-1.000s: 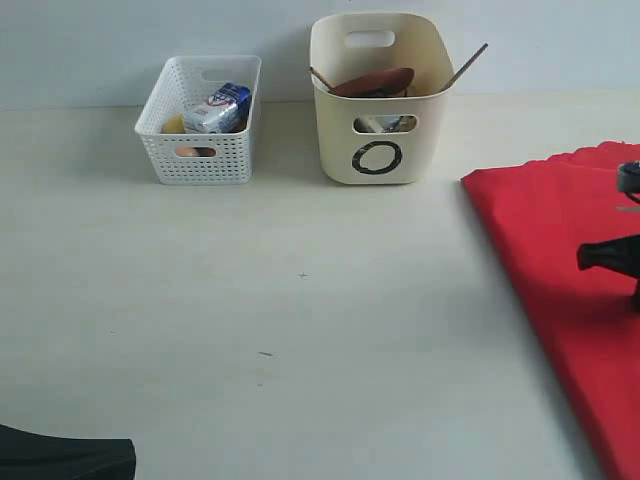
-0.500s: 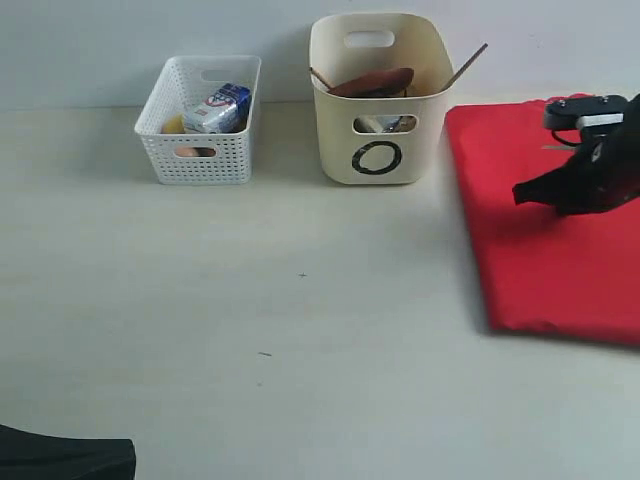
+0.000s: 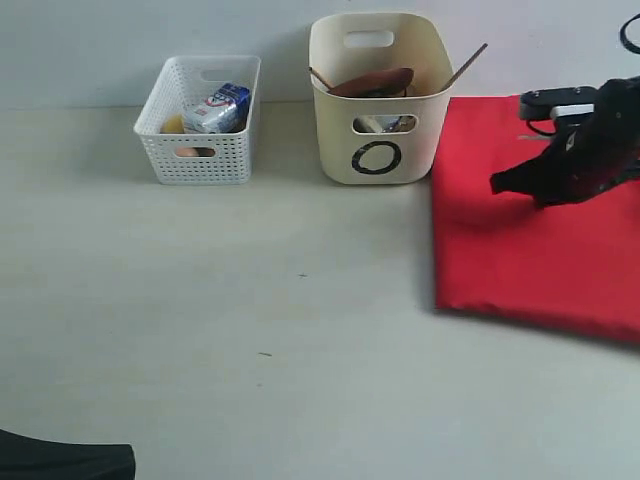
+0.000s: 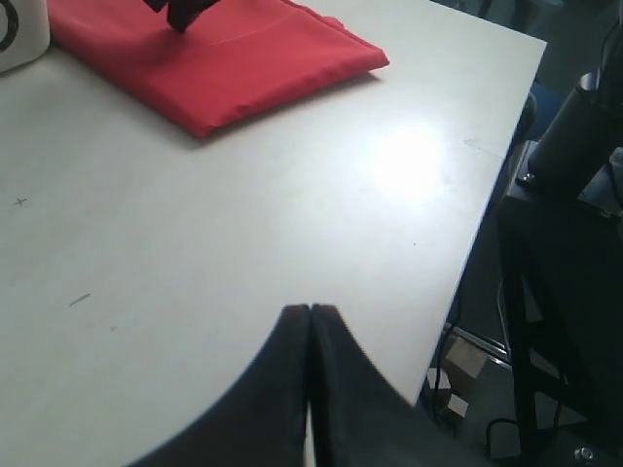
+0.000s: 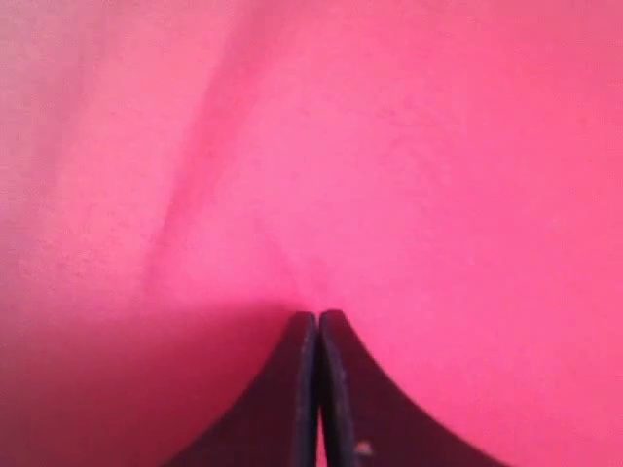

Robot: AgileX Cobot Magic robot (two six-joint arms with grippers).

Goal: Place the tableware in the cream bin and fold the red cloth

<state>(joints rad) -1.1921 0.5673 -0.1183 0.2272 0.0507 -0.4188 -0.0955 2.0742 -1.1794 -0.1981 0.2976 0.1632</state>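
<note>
Pale tabletop against a plain wall fills the exterior view. The cream bin (image 3: 378, 100) stands at the back, with a round wooden plate (image 3: 372, 82) and a chopstick (image 3: 466, 65) rising above its rim. No tableware shows on the table, so that half of the task looks finished. The white lattice basket (image 3: 200, 125) with a milk carton (image 3: 216, 108) stands well to the bin's left. The red cloth (image 3: 530, 240) lies just right of the bin, and the right gripper (image 3: 510, 182) is down on it.

From the left wrist, the left gripper (image 4: 310, 321) hovers with jaws pressed together, holding nothing. The cloth (image 4: 214, 58) reads as a doubled, thick-edged rectangle beside the bin (image 4: 15, 24).

From the right wrist, the right gripper (image 5: 318, 326) is closed at the fabric (image 5: 409, 146), and a crease runs out from its tips, so it is likely pressing on the cloth. Lifting off, perhaps another fold, seems to remain.
</note>
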